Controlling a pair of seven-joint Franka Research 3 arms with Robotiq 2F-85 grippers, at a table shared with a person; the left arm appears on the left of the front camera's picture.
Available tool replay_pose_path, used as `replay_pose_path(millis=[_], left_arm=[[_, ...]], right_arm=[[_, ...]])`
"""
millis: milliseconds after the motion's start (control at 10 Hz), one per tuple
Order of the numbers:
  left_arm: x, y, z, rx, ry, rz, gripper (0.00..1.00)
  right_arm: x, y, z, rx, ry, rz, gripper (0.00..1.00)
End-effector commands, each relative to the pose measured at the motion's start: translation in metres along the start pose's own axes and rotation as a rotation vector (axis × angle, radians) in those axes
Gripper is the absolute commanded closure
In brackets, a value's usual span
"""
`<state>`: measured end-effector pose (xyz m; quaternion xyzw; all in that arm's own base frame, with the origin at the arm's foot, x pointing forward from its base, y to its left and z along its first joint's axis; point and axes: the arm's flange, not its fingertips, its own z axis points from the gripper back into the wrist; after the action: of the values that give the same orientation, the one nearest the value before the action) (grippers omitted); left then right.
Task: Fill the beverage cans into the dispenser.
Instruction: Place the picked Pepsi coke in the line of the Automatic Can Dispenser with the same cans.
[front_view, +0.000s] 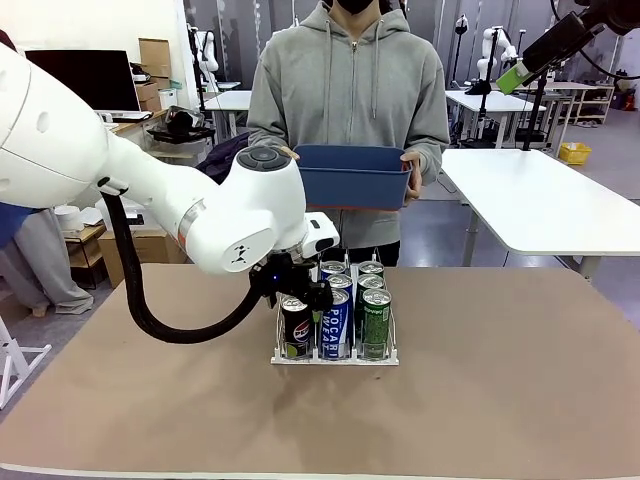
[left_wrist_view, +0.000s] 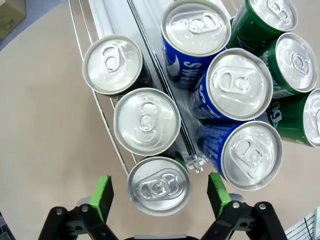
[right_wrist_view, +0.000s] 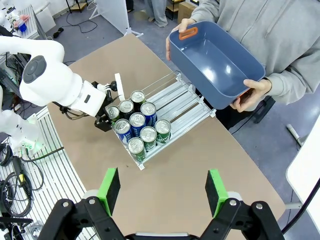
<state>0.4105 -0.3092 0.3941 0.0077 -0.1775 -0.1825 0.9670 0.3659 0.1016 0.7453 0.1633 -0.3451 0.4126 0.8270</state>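
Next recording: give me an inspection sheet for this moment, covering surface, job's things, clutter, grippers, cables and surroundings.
Surface: brown table, bare around the rack.
Job's things: dispenser at the table's middle holds nine beverage cans, three to a lane: black, blue, green.
Clutter: nothing seen on the table.
Grippers: left gripper open, its pads either side of the nearest silver-topped can in the black lane, not touching; right gripper open, high above the table, holding nothing.
Cables: black hose loops under the left arm, above the table.
Surroundings: person at the far side holds an empty blue bin; white tables behind.
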Motion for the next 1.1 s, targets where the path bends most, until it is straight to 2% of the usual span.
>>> replay_pose_path(millis=[0, 200, 300, 800, 900, 1000], left_arm=[[-0.015, 0.001, 0.022, 0.009, -0.050, 0.040, 0.00], [-0.027, -0.004, 0.039, -0.006, -0.073, -0.007, 0.00], [-0.005, 0.001, 0.023, 0.012, -0.044, 0.012, 0.00], [-0.011, 0.001, 0.024, 0.015, -0.043, 0.011, 0.00], [-0.015, 0.005, 0.041, 0.034, -0.041, -0.043, 0.00], [-0.008, 0.017, 0.057, 0.000, -0.037, -0.049, 0.00]], right_arm=[[-0.001, 0.000, 0.001, 0.007, 0.005, -0.001, 0.09], [-0.001, 0.000, 0.001, 0.007, 0.005, -0.001, 0.09], [-0.001, 0.000, 0.001, 0.007, 0.005, -0.001, 0.09], [-0.001, 0.000, 0.001, 0.007, 0.005, -0.001, 0.09], [-0.001, 0.000, 0.001, 0.007, 0.005, -0.001, 0.09], [-0.001, 0.000, 0.001, 0.007, 0.005, -0.001, 0.09]])
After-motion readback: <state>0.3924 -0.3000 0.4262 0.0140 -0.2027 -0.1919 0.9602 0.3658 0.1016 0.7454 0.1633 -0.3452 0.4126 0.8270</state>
